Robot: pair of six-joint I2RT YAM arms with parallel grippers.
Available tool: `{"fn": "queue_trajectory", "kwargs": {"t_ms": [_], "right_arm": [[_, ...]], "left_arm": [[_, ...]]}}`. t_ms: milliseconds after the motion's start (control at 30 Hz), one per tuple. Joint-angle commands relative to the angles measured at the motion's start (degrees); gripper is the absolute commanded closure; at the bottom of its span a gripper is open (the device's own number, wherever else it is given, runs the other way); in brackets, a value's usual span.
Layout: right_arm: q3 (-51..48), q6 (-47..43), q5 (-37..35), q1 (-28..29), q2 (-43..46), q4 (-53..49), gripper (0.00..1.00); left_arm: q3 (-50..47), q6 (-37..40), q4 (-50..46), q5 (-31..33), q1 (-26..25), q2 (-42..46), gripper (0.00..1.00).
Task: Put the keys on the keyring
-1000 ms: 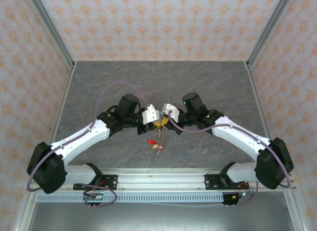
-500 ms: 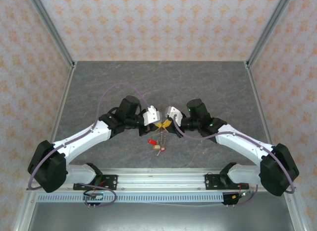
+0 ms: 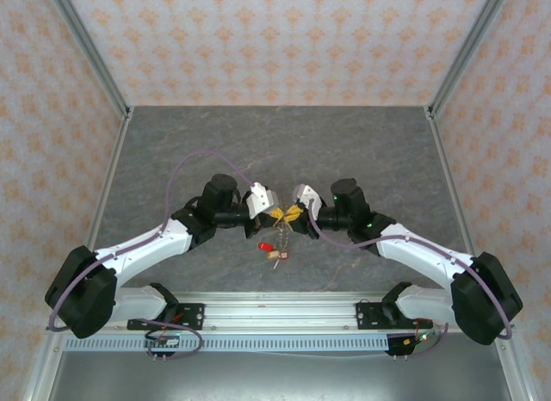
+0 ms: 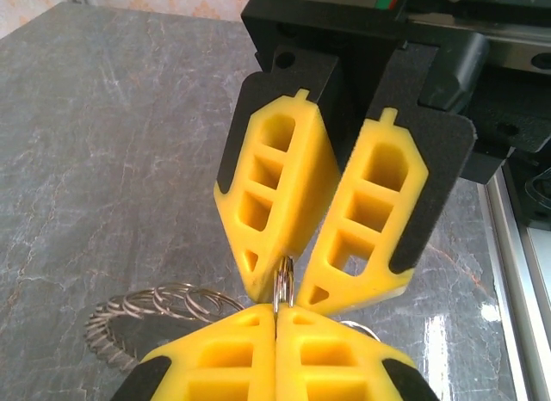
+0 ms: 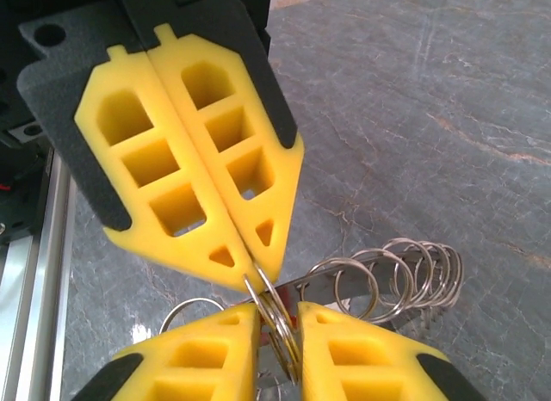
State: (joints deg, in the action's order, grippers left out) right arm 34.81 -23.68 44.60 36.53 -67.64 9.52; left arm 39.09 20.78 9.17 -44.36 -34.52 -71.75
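While the left gripper (image 3: 275, 216) and right gripper (image 3: 293, 213) meet over the table's (image 3: 362, 143) middle, the top view shows the keys (image 3: 269, 249) trailing toward the near edge; both arms (image 3: 138, 246) are in much the same place as earlier. At the left wrist, the left gripper (image 4: 275, 322) is clenched on the keyring (image 4: 284, 279). At the right wrist, the right gripper (image 5: 277, 319) is slackened around it: we judge threading under way, and next comes a firmer pinch.

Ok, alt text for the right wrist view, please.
The left gripper is shut on a thin metal ring, which also sits in the gap between the right gripper's parted yellow fingers. A chain of rings trails right over the grey table.
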Motion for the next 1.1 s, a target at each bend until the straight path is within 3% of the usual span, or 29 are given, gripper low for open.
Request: {"fn": "queue_trajectory", "kwargs": {"t_ms": [0, 267, 433, 567, 667, 767, 1067], "right_arm": [[-0.01, 1.5, 0.57, -0.48, -0.93, 3.14, 0.89], [-1.65, 2.15, 0.86, -1.11, -2.78, 4.88, 0.89], [0.08, 0.97, 1.06, -1.11, -1.53, 3.21, 1.0], [3.0, -2.44, 1.45, -1.11, -0.84, -2.85, 1.0], [6.28, -5.69, 2.31, -1.11, -0.61, -8.9, 1.0], [8.89, -8.53, 2.72, -1.11, -0.83, -12.99, 1.0], [13.66, -12.61, 3.22, -0.89, -1.81, -19.63, 1.0]], "left_arm": [[-0.25, -1.26, 5.3, -2.71, -0.1, 2.05, 1.0], [-1.04, -3.35, 8.41, -3.45, -0.11, 2.49, 1.0], [-1.14, -2.77, 7.49, -3.15, -0.02, 2.43, 1.0], [1.44, 2.55, -2.16, -1.06, -0.1, 2.59, 0.98], [3.95, 7.76, -10.36, 0.59, -0.1, 2.44, 0.83], [6.59, 11.24, -16.51, 1.53, -0.32, 1.72, 0.77], [10.91, 13.09, -19.92, 1.14, -0.72, -0.26, 0.76]]}}
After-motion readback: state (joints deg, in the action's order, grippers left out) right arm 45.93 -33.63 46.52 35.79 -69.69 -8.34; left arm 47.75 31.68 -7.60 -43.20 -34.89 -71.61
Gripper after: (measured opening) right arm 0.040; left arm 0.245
